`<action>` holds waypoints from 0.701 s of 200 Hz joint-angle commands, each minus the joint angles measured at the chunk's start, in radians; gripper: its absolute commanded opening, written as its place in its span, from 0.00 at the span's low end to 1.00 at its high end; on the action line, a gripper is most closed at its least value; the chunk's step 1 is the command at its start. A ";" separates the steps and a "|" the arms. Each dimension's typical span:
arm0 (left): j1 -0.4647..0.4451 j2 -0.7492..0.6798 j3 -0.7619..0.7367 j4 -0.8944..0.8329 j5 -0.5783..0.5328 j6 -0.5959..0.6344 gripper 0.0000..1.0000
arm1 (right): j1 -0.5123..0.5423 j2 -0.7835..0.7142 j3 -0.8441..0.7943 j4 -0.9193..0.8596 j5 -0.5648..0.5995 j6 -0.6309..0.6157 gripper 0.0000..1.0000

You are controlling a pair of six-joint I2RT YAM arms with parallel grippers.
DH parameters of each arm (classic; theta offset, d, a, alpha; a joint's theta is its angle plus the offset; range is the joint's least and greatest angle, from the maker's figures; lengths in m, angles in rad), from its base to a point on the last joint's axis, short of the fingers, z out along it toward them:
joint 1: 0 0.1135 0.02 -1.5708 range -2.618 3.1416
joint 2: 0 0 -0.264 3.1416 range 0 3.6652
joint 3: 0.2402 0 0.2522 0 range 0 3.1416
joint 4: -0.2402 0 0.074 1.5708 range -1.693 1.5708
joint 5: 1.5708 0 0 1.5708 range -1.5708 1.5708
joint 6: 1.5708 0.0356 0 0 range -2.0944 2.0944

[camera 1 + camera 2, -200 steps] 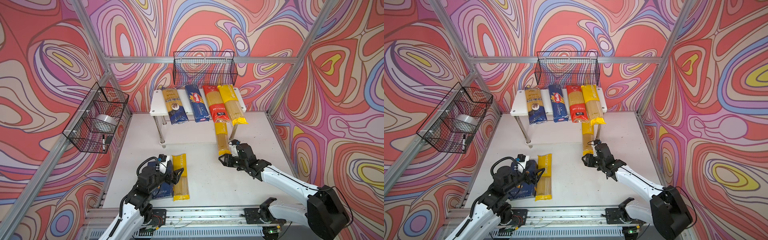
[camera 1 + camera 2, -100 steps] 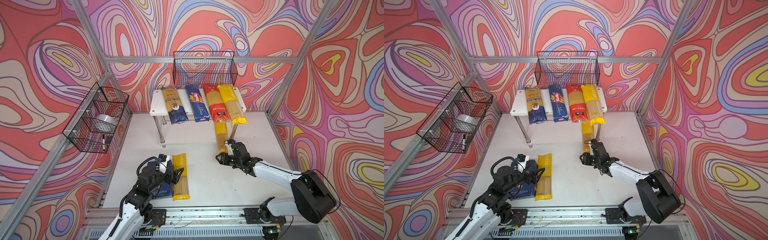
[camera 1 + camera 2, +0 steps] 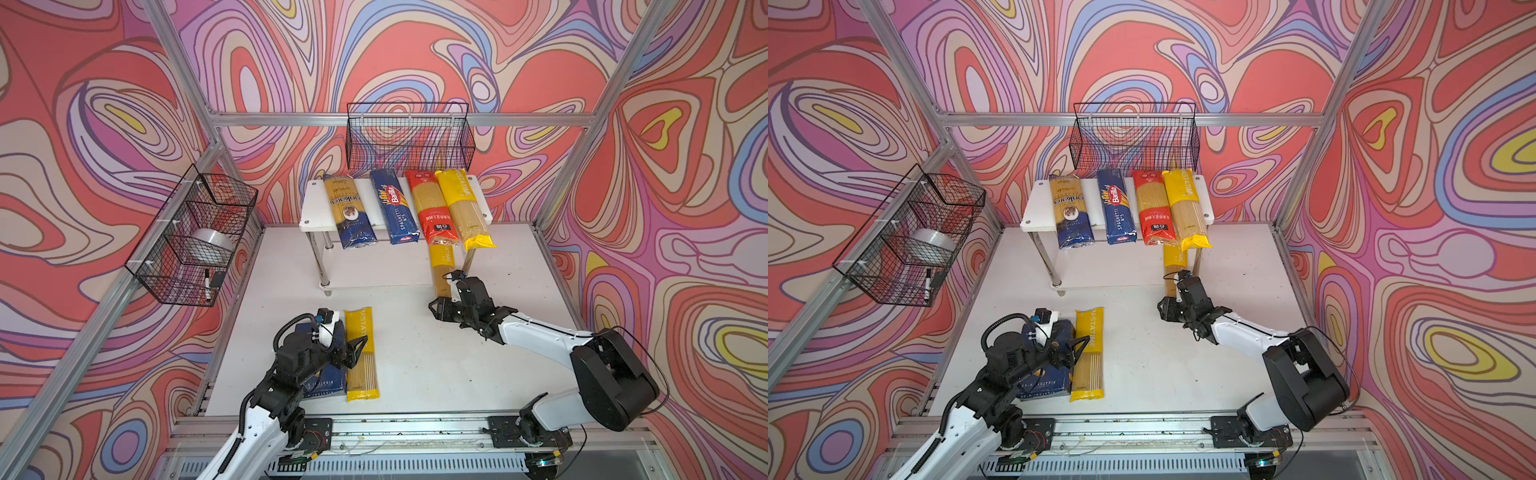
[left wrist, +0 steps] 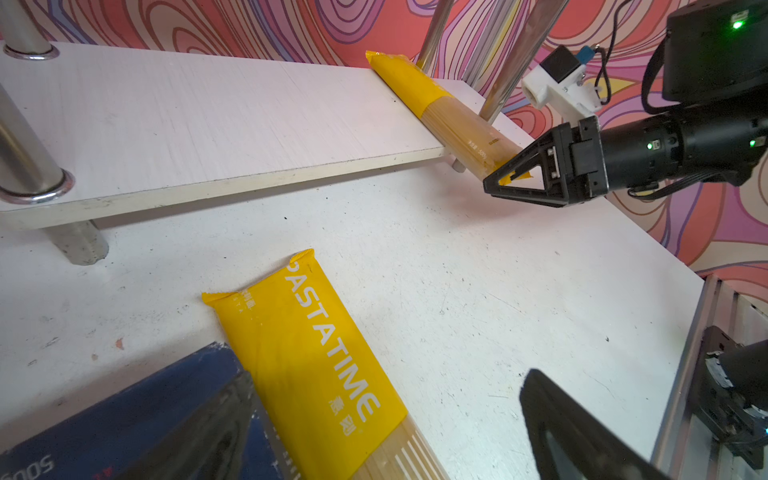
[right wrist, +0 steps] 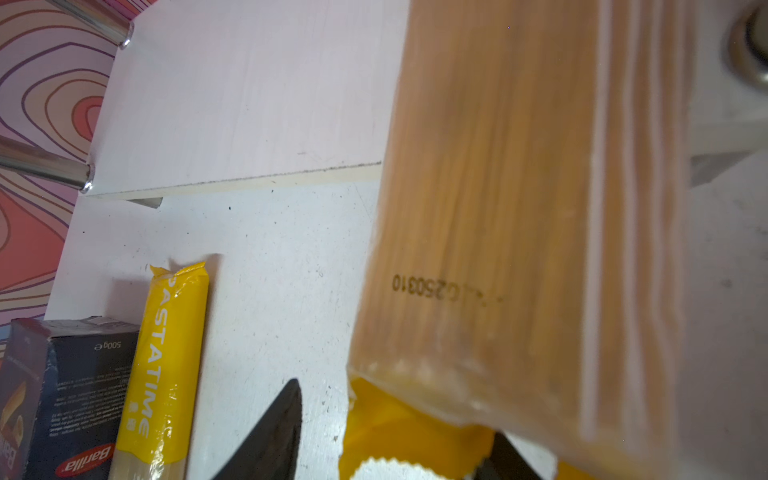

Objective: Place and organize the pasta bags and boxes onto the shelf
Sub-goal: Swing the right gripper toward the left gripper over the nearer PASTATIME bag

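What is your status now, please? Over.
Left end effector open, empty. Right end effector straddles near end of yellow bag on lower shelf board, grip unclear. Chrome leg close beside bag. Over.

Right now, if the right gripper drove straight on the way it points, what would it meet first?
The yellow bag: its end sits between the open jaws of the right gripper, so any advance would likely push it further along the shelf's lower board.
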 commanded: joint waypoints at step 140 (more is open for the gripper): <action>-0.004 0.008 0.018 -0.011 -0.045 -0.017 1.00 | 0.252 -0.160 -0.035 -0.094 0.162 0.027 0.60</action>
